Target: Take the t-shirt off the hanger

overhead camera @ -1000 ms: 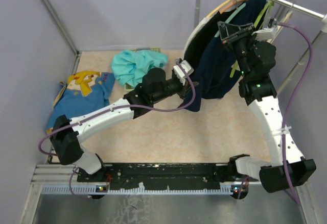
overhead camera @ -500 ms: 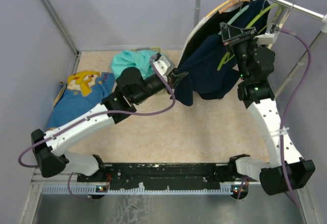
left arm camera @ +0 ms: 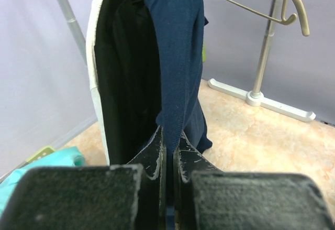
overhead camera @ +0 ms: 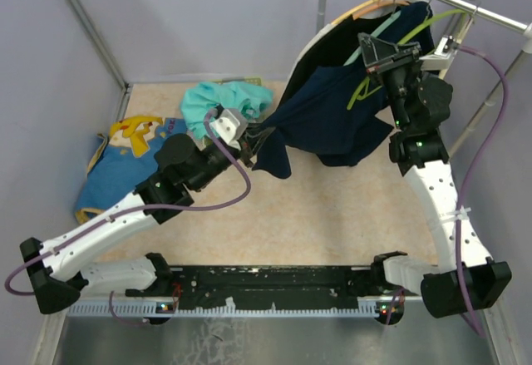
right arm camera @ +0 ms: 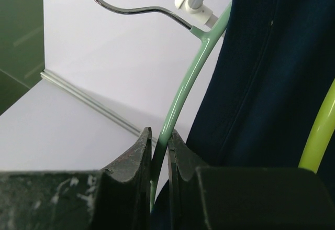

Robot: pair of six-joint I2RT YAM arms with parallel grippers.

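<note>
Top external view: the left gripper (overhead camera: 249, 137), clamped on the navy t-shirt (overhead camera: 332, 120), has pulled it further toward mid-left, likely drawing it off the mint hanger (right arm camera: 183, 86) that the right gripper (right arm camera: 159, 135) pinches.

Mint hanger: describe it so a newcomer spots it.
Start at the metal rail on the far right. Among the hangers there, the mint hanger is pale green, next to the navy t-shirt. Only it, not the lime hanger, is clamped by the right gripper, jaws shut.
</note>
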